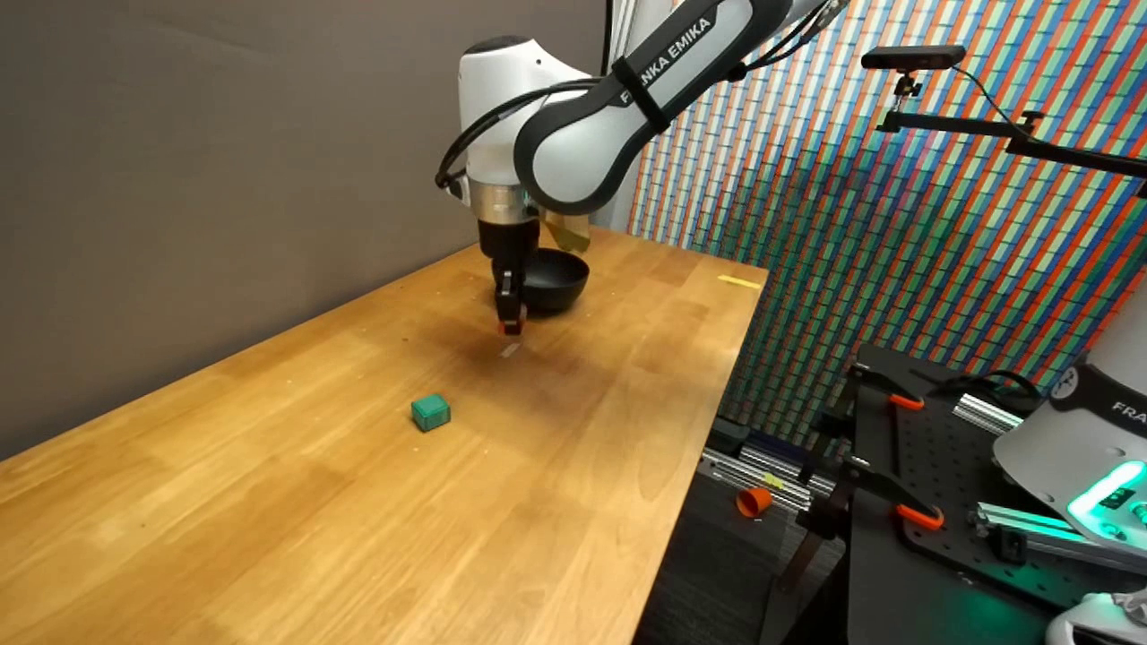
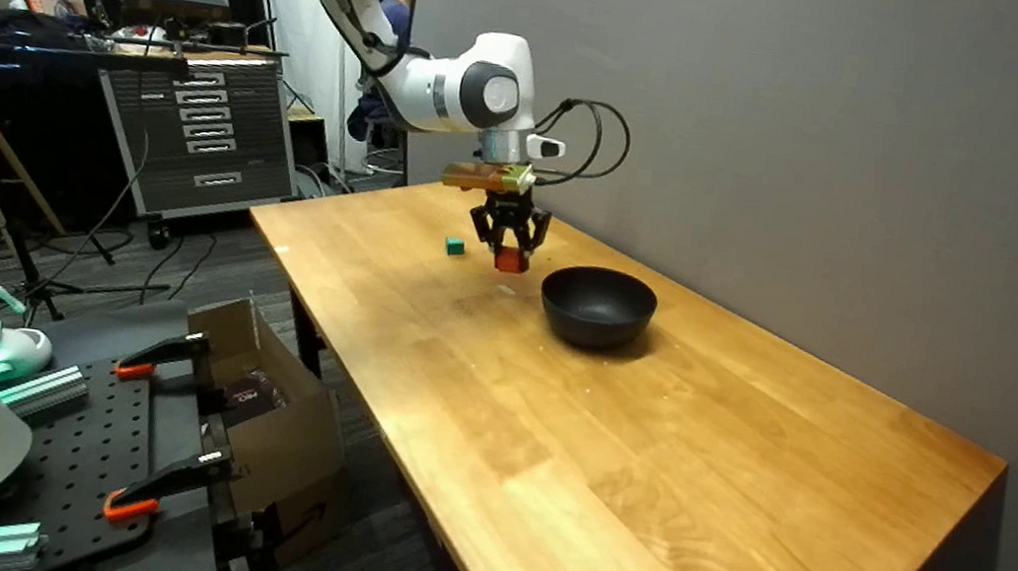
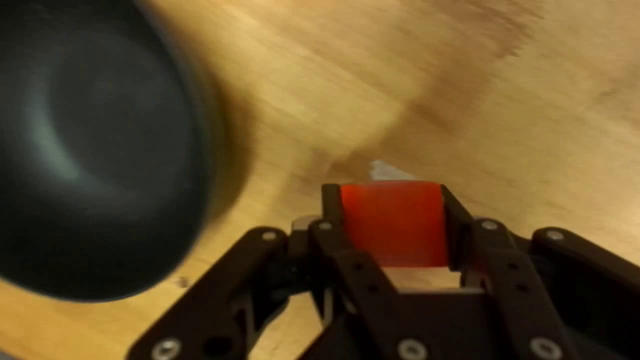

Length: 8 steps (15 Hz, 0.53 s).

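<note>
Wrist view — end effector [image 3: 393, 222] part-closed, clamping a red block [image 3: 397, 230], black bowl [image 3: 115, 130] near, wooden tabletop [image 3: 310, 65] beneath

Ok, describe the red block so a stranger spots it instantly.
Start at the wooden table, then find the black bowl on it. Beside the bowl, the gripper holds the red block. Unlike the green block resting on the table, this one is red and gripped.

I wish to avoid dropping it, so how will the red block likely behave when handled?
The red block is probably stiff, since its edges look straight between the fingers. It is likely light, being small beside the gripper. Its flat sides suggest it would slide rather than roll if pushed.
</note>
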Motion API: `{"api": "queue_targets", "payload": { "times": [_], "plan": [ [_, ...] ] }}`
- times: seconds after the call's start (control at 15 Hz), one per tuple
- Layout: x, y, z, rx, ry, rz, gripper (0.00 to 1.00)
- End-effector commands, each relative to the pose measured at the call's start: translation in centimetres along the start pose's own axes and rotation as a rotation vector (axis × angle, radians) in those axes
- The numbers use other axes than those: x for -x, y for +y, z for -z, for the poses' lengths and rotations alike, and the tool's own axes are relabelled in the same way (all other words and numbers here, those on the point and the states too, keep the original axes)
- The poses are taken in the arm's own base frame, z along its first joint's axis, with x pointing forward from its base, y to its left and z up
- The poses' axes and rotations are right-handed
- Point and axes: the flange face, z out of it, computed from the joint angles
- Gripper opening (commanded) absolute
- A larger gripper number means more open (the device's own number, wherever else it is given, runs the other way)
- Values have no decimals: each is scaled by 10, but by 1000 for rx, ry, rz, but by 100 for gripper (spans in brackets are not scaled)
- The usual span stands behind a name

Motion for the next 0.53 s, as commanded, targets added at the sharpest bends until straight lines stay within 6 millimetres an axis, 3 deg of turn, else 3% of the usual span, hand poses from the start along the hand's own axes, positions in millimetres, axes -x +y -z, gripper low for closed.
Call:
{"api": "queue_targets", "payload": {
  "times": [0.0, 0.2, 0.47],
  "plan": [
    [23, 69, 50, 141, 28, -117, 21],
    [43, 119, 66, 196, 35, -224, 21],
    [57, 152, 50, 164, 24, -298, 21]
  ]
}}
